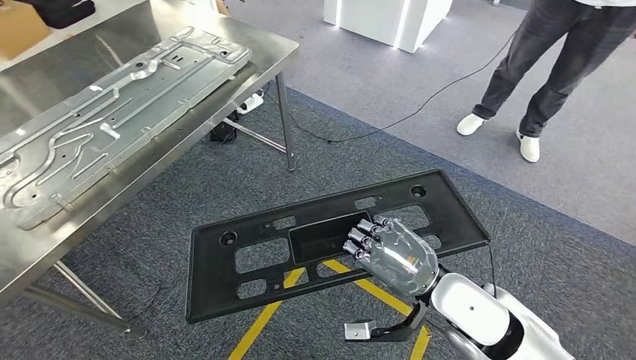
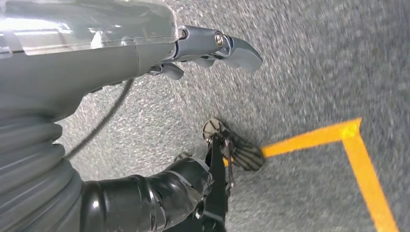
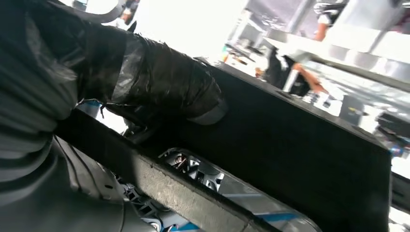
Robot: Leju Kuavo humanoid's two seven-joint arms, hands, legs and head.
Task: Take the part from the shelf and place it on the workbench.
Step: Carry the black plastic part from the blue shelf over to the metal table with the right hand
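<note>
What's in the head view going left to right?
Steel workbench carrying a stamped metal panel → black plastic part → right hand gripping that part → person's legs at far right.

A stainless steel tabletop (image 1: 247, 56) fills the upper left of the frame, standing on thin metal legs (image 1: 284, 120). Grey carpet (image 1: 187, 187) covers the floor, marked with yellow tape lines (image 1: 262, 322). A black cable (image 1: 420, 105) trails toward the person at upper right. A person's legs (image 1: 555, 67) stand at upper right.
</note>
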